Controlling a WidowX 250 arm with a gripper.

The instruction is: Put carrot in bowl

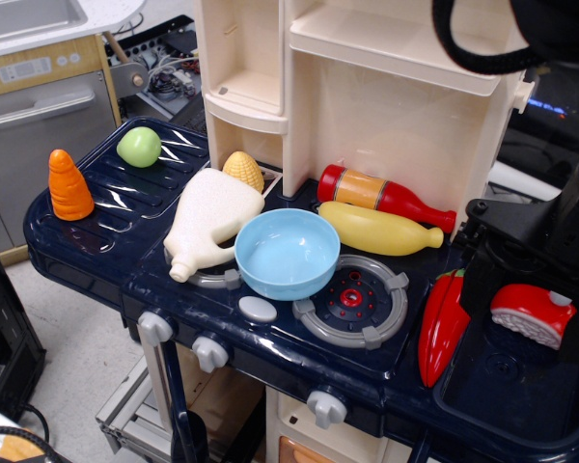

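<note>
The carrot point(69, 185), a small orange ridged cone, stands upright on the dark blue draining board at the far left. The light-blue bowl point(288, 253) sits empty on the stove top near the middle, partly over the left burner. My gripper point(510, 262) is a black mass at the right edge, above the sink, far from both carrot and bowl. Its fingers do not show clearly, so I cannot tell whether it is open or shut. A red and white toy piece point(533, 313) lies just below it.
A white toy jug point(210, 222) lies left of the bowl, with a yellow corn cob point(243, 171) behind it. A green ball point(140, 147), red bottle point(386, 197), yellow bottle point(381, 230) and red chili pepper point(442, 326) are around. The grey burner ring point(352, 301) is right of the bowl. The cream cabinet point(367, 87) rises behind.
</note>
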